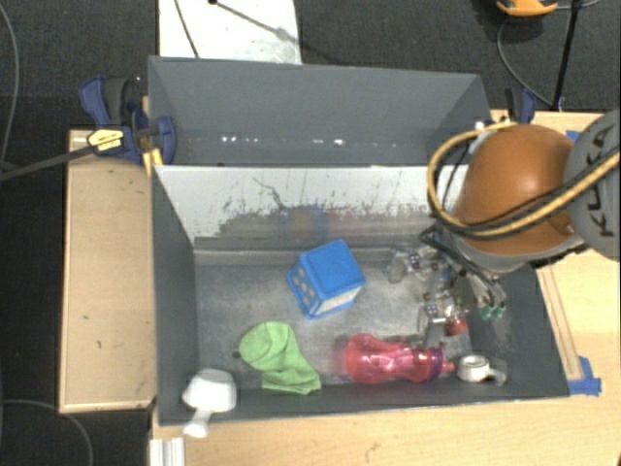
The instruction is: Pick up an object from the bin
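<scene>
5 loose things lie on the floor of the grey metal bin point(233, 289). A blue cube point(326, 277) with round holes in 1 face sits near the middle. A crumpled green cloth point(277, 355) lies toward the front wall, and a white plastic piece point(211, 393) sits in the front-left corner. A translucent pink bottle point(388, 360) lies on its side along the front wall. A small pale ring point(473, 368), perhaps a roll of tape, is just beside its right end.

The gripper point(437, 330) hangs low over the right half of the bin, under the arm's orange cover point(509, 187). Its tip is right above the pink bottle's right end, and I cannot tell whether it touches. I also cannot tell whether it is open or closed.

This looks like the approach step, with nothing lifted yet. The pink bottle seems the likely target. The next move would call for a short, straight descent, centred across the bottle's narrow end. It should keep off the pale ring and the front wall, then close and lift.

No label or brand on the bin's things can be read.
</scene>
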Robot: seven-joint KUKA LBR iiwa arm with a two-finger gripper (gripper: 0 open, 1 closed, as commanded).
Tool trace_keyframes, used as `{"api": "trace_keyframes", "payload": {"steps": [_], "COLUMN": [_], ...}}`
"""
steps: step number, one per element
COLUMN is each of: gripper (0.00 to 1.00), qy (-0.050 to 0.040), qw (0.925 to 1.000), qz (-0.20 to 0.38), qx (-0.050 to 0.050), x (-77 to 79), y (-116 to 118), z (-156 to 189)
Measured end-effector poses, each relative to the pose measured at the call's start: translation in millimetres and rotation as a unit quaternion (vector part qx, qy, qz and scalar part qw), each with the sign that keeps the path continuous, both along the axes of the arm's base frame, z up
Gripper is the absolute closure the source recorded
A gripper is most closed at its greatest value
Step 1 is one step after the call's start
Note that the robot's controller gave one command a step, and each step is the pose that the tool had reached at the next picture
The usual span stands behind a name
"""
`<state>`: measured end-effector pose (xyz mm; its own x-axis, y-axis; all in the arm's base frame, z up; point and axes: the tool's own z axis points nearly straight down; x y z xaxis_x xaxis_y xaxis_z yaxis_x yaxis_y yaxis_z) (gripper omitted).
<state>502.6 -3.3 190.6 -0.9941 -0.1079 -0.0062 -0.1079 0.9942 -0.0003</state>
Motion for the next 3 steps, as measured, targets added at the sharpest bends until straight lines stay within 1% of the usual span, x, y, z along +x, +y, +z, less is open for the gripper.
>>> {"api": "trace_keyframes", "payload": {"steps": [1,2,3], "gripper": [0.0,0.0,0.0], "qy": [0.0035,0.0035,0.0], "qw": [0.995,0.999,0.9996], "qz": [0.1,0.044,0.027], "qx": [0.0,0.0,0.0], "x": [-27.5,-24.2,-20.9], "y": [-24.7,-12.4,-10.7], "z": [-31.1,-43.9,-120.7]}}
